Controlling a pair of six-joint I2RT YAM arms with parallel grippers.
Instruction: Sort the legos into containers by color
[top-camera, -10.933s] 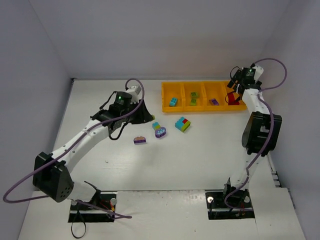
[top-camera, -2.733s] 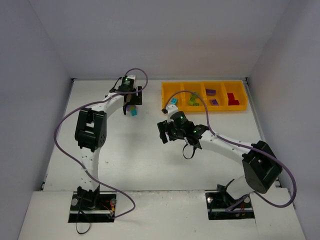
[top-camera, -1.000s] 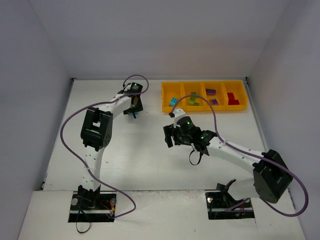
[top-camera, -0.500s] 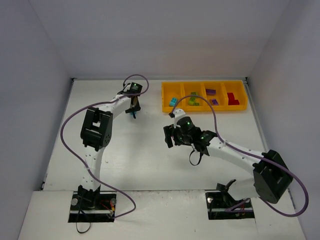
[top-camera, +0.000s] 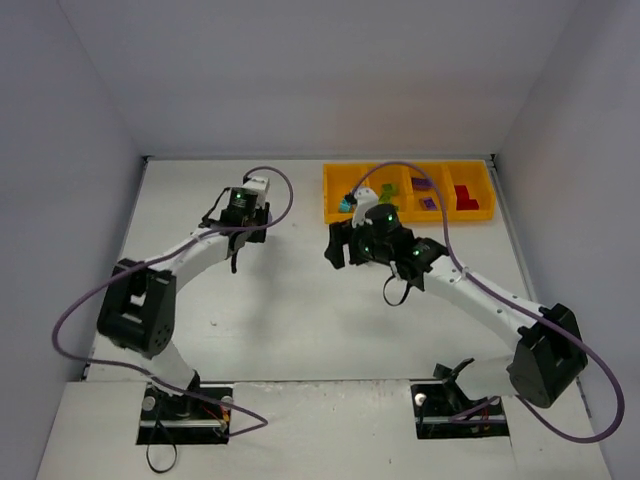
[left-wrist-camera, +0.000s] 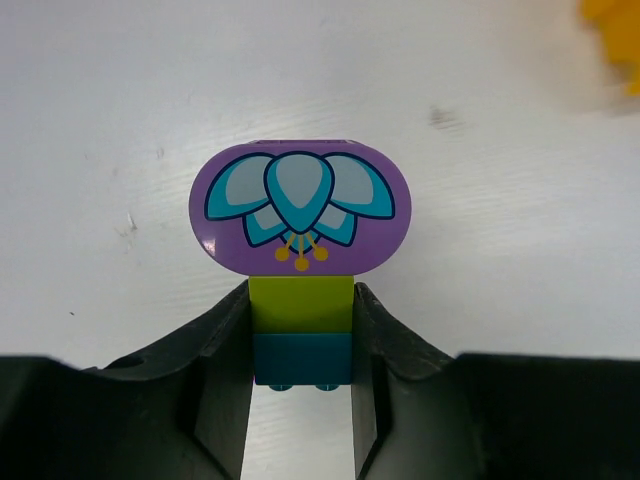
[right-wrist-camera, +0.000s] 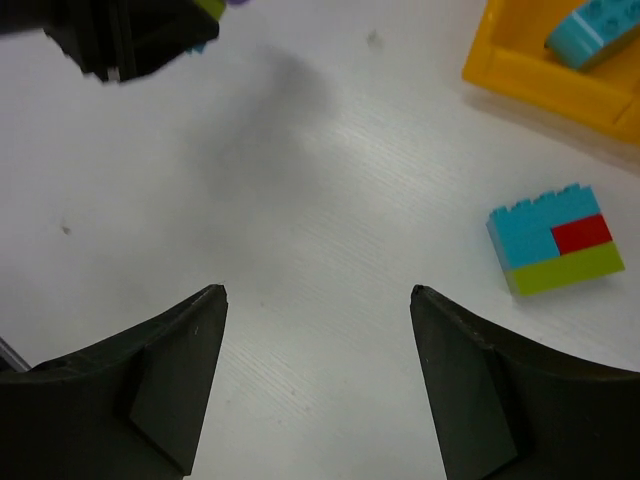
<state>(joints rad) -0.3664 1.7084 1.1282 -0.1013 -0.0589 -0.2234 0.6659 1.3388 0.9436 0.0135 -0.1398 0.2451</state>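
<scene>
Lego stack (left-wrist-camera: 300, 250) (purple oval plate w/ flower print on top, lime brick under it, teal brick at the bottom) sits clamped in the left gripper (left-wrist-camera: 300, 310). Its fingers (left-wrist-camera: 225, 370) are closed narrow on the flat sides of the lime and teal bricks, and the stack looks lifted clear of the table (left-wrist-camera: 480, 230). Prob. very light, hard, smooth plastic, so likely to slip if pinched on a corner; the flat side faces are the place to grab. Studs likely lock the 3 colours tight, so I'd guess it wants a 2nd grip on the purple plate's overhanging ends to pull it apart. Right gripper (right-wrist-camera: 315, 295) hangs over bare table, jaws well apart, nothing btwn them. Beyond its fingertips, off to one side, a second cluster (right-wrist-camera: 555, 245) lies on the table: teal, red and lime joined, near the tray (right-wrist-camera: 540, 85) but not touching it. Farthest, the tray's end compartment holds a loose teal brick (right-wrist-camera: 600, 30); from above, other compartments show purple pieces (top-camera: 427, 202) and red pieces (top-camera: 462, 196). Both joined lumps need splitting before sorting, so the task looks approx. halfway.
</scene>
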